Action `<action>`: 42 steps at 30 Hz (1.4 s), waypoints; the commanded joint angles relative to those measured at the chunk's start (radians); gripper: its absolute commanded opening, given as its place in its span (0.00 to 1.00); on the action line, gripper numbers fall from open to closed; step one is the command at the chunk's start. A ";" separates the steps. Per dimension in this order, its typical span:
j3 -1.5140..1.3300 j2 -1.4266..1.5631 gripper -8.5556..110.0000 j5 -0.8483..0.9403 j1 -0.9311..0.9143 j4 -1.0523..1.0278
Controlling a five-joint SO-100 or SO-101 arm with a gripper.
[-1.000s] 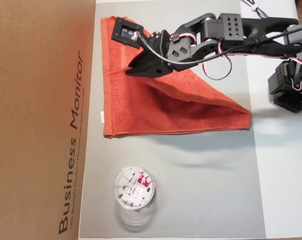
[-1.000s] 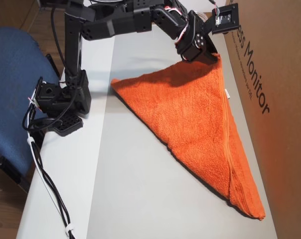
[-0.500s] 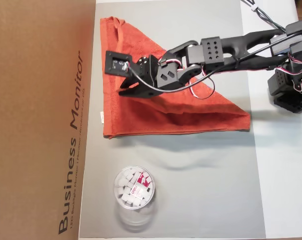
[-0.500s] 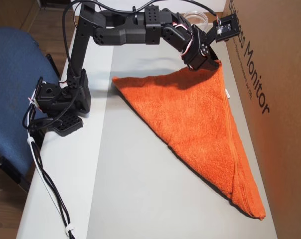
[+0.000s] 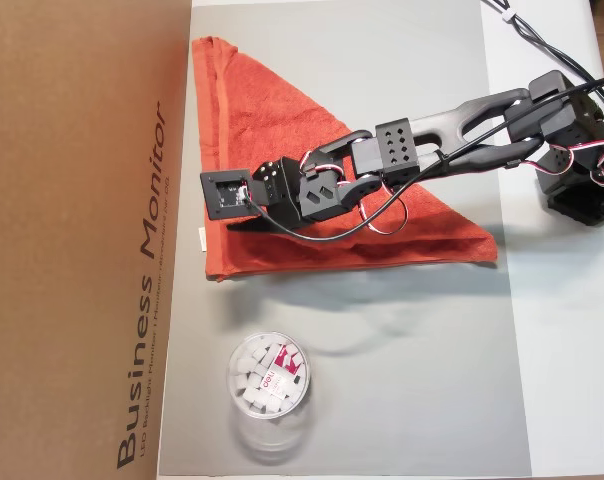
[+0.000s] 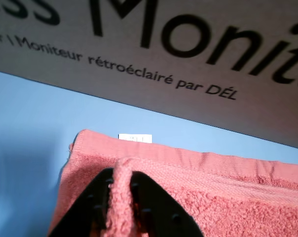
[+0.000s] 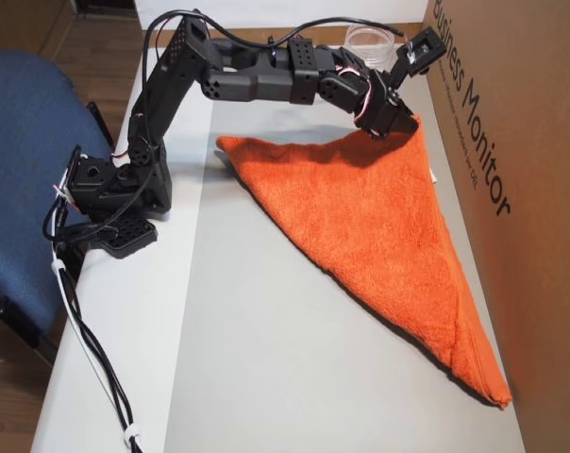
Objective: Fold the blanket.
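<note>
1. The hand is closing tight on a pinched ridge of the blanket; its jaws are nearly shut around the cloth.
2. The blanket is lying as a triangle on the bench, along the edge beside the cardboard box; the cup is sitting well apart.
3. Judging the step: carrying the held corner down onto the hemmed corner near the white tag; keeping low, aligning edges, releasing only once the cloth is lying flat.
</note>
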State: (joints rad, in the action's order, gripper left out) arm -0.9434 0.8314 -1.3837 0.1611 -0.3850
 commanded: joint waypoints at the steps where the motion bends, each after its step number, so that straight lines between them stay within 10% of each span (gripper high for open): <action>1: 0.063 -0.002 0.07 0.037 0.012 0.021; 42: -0.067 0.034 0.18 0.086 0.109 0.003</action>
State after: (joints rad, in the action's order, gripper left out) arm -1.0094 0.7609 -1.3039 0.2562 -0.3835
